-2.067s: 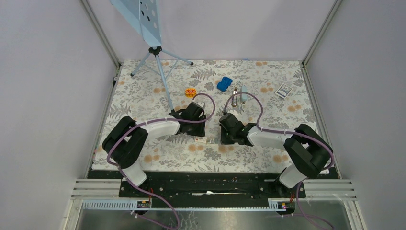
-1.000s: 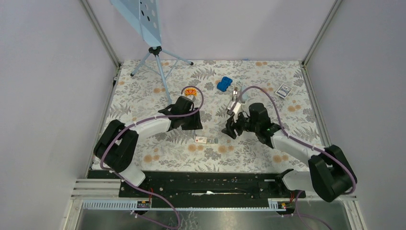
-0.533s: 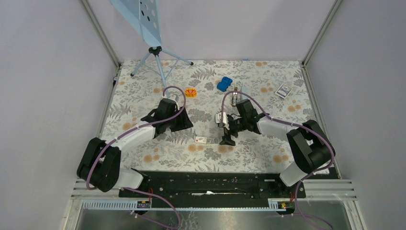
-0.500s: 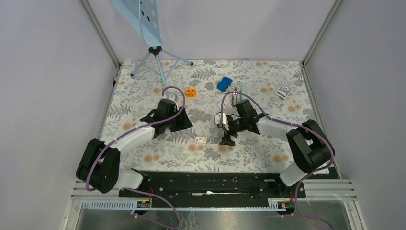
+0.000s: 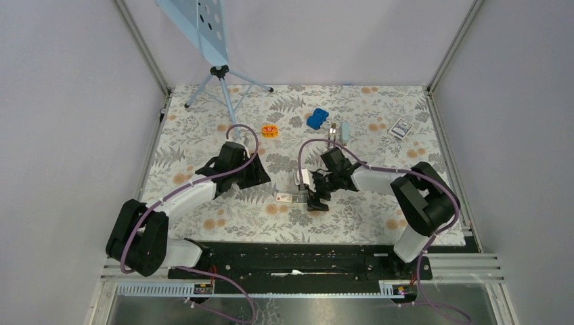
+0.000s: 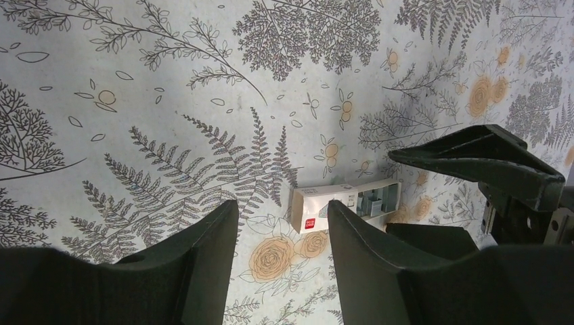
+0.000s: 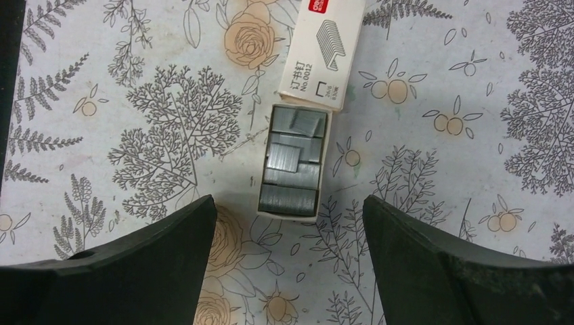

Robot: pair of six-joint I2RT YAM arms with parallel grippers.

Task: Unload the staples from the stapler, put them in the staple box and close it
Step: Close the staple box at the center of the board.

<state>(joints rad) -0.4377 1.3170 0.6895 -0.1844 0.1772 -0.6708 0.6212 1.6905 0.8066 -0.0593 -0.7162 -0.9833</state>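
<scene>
Hovering left of centre overhead, the left gripper is spread and empty. At mid-frame the staples lie in the box's open tray, with the right gripper spread above them, pinching nothing. That gripper is still moving in over the tray. A second ago it was farther up-right.

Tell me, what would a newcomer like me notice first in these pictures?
Probably the small white box slid open on the flowery tablecloth, near the table's front middle, its tray holding grey staple strips. The right gripper hovers open above it, and the left gripper, also open, points at it from the left.
</scene>
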